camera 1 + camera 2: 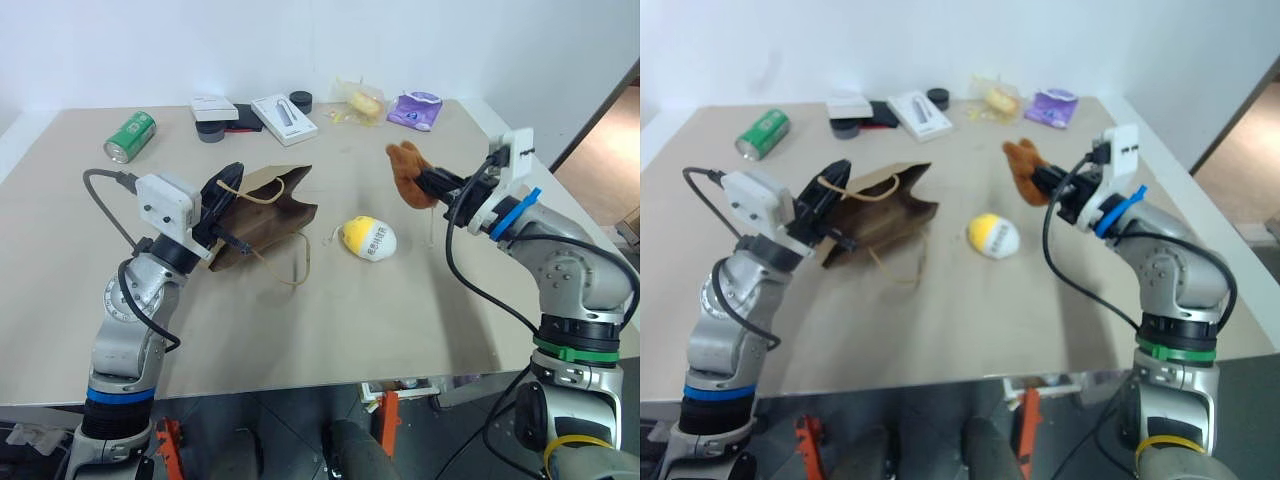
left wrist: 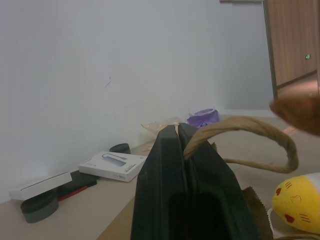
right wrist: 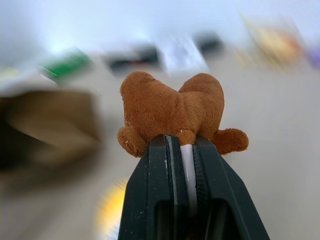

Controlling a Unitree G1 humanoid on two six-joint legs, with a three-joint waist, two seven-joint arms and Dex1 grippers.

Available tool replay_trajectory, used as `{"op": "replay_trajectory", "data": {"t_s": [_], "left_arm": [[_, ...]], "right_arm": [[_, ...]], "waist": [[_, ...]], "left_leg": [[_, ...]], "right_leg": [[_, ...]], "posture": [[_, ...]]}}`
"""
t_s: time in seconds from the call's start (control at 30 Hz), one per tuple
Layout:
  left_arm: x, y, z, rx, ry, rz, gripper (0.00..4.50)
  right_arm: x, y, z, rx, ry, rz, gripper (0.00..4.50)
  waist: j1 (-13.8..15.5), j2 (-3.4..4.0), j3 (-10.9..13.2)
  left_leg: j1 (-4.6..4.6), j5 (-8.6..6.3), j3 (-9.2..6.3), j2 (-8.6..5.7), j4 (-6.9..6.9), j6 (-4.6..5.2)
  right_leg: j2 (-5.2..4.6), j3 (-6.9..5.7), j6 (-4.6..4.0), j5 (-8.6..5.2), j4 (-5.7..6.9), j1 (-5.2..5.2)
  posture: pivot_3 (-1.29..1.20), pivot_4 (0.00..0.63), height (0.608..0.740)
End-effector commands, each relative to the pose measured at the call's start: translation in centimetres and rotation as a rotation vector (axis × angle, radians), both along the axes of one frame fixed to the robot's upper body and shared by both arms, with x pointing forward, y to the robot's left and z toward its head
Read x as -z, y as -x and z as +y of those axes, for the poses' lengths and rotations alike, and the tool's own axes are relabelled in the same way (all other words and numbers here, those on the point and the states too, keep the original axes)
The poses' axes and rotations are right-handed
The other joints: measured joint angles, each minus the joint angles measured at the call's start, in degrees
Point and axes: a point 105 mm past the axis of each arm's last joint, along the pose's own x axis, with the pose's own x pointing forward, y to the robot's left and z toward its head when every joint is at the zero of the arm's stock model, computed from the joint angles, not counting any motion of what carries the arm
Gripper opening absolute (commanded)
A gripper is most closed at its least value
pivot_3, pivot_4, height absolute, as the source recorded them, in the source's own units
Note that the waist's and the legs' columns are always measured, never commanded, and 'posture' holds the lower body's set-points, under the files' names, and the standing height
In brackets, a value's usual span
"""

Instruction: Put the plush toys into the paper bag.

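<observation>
The right gripper (image 1: 428, 184) is clamped on the brown plush toy (image 1: 406, 172) and holds it in the air above the right half of the table (image 1: 330, 320). In the right wrist view the two black fingers (image 3: 159, 170) pinch the toy's lower edge, with a narrow gap between them; the toy's rounded brown back faces the camera.

The left gripper (image 1: 226, 190) is closed on one cord handle (image 2: 250, 131) of the paper bag (image 1: 270, 210). In the left wrist view the fingers (image 2: 165, 165) meet with the tan cord passing between their tips. The bag lies on its side on the table, left of centre, with the held edge raised and the second handle (image 1: 300, 262) trailing on the table toward the near side.

The yellow-and-white plush toy (image 1: 368, 238) rests on the table just right of the bag, between the two grippers and below the level of the held brown toy. It is not touched by either gripper. The brown toy is to the right of the bag and farther away than the yellow-and-white toy, well apart from the bag.

Along the far edge of the table lie a green can (image 1: 130, 136) on its side, a white box (image 1: 284, 118), a clear packet (image 1: 360, 100) and a purple pouch (image 1: 415, 108).
</observation>
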Motion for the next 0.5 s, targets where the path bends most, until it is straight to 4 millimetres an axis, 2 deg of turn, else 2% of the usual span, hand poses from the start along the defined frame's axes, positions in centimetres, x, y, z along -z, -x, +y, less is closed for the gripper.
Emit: {"op": "replay_trajectory", "data": {"t_s": [0.03,0.1,0.2,0.37,0.5], "left_arm": [[-1.5,0.2,0.3,-0.008,0.019,-0.049,0.0],[-1.6,0.2,0.2,-0.007,0.024,-0.049,0.0],[-1.7,0.3,0.1,0.0,0.035,-0.045,0.0],[-1.9,0.4,-0.1,0.004,0.049,-0.044,0.0],[-1.6,0.5,-0.2,0.006,0.043,-0.039,0.0]], "right_arm": [[0.8,3.3,5.4,-0.234,0.11,0.028,0.02],[2.2,3.4,7.2,-0.259,0.14,0.07,0.02],[3.2,3.5,9.9,-0.303,0.141,0.11,0.02],[4.7,2.2,13.5,-0.309,0.162,0.168,0.02],[2.6,-0.1,16.0,-0.259,0.013,0.208,0.02]], "waist": [[0.0,0.0,0.0],[0.1,-0.01,0.0],[0.0,-0.02,0.0],[0.1,-0.03,0.0],[-0.1,-0.03,0.0]], "left_leg": [[0.0,0.0,-0.01,0.06,0.0,0.0],[-0.01,0.0,-0.04,0.04,0.04,0.0],[-0.03,0.0,0.03,-0.05,0.18,0.0],[-0.05,0.01,0.01,-0.03,0.21,0.0],[-0.07,0.01,0.04,-0.02,0.2,0.0]], "right_leg": [[0.05,-0.02,-0.03,0.0,0.0,0.0],[0.03,-0.05,-0.04,0.0,0.0,0.03],[-0.09,-0.01,0.03,0.04,0.0,0.07],[-0.08,-0.04,0.05,0.07,0.01,0.05],[-0.06,0.0,0.0,0.1,0.0,0.0]], "posture": [[0.0,0.15,0.74],[0.0,0.15,0.74],[0.0,0.15,0.74],[0.0,0.15,0.74],[0.0,0.15,0.74]]}}
